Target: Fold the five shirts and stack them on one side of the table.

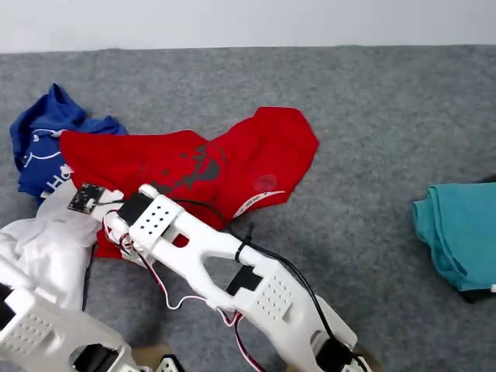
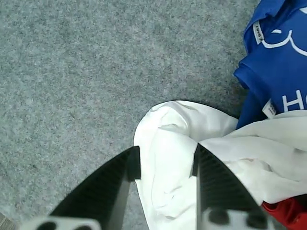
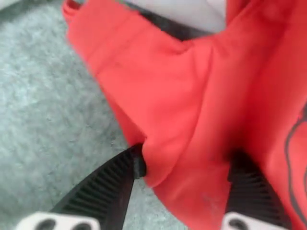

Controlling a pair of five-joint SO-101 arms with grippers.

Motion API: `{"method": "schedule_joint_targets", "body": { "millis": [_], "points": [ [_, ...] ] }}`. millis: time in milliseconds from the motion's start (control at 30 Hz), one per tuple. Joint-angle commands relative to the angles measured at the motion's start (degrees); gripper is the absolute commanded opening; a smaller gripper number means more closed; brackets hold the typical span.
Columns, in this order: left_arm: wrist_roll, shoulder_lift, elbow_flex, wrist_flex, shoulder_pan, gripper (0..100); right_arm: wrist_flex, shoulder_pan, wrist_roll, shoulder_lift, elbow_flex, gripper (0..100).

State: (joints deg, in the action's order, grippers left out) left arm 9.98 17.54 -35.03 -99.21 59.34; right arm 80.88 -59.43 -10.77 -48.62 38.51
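A red shirt point(image 1: 194, 167) lies spread out left of the table's middle. My right gripper point(image 3: 187, 165) is open at the shirt's near left edge, its jaws straddling a raised fold of the red shirt point(image 3: 192, 110). In the high view this gripper point(image 1: 116, 229) sits where red cloth meets a crumpled white shirt point(image 1: 46, 248). My left gripper point(image 2: 165, 160) is open well above the white shirt point(image 2: 177, 158), one finger on each side of its rounded edge. A blue shirt point(image 1: 39, 139) with white print lies bunched at the far left, beside the white one.
A teal shirt point(image 1: 461, 232) lies folded at the right edge with something dark under its near corner. A strip of grey table point(image 3: 168, 26) shows between the white and red shirts. Grey carpet-like table surface point(image 1: 364, 116) is bare between the red and teal shirts.
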Motion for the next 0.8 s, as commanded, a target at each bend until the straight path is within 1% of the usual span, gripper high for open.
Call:
{"method": "schedule_joint_targets", "body": {
  "millis": [0, 100, 133, 200, 333, 500, 600, 767],
  "points": [
    [-0.09, -0.26, 0.04, -0.7, 0.26, 18, 1.54, 1.8, -0.62, -0.22, 4.04, 16.8],
    [-0.09, -0.26, 0.04, -0.7, 0.26, 18, 4.79, 3.3, -0.62, -0.31, 5.63, 2.6],
    [-0.09, -0.26, 0.04, -0.7, 0.26, 18, 6.37, 4.0, -0.62, -0.13, 6.07, 0.1],
    [-0.09, -0.26, 0.04, -0.7, 0.18, 18, 11.3, 5.58, -0.62, 0.13, 8.0, 2.2],
    [-0.09, -0.7, -0.04, -0.7, -0.35, 18, 21.67, 8.22, -0.88, 1.45, 14.07, 1.1],
    [0.09, -0.79, -0.13, -1.23, -3.34, 18, 21.85, 12.09, -6.59, 8.66, 13.01, 1.0],
    [0.18, -0.79, -0.31, -1.23, -5.45, 18, 22.02, 13.14, -8.7, 14.81, 7.38, 1.0],
    [0.18, -0.79, -0.04, -1.23, -8.7, 18, 21.93, 12.88, -9.14, 28.62, -10.81, 1.0]
  ]
}}
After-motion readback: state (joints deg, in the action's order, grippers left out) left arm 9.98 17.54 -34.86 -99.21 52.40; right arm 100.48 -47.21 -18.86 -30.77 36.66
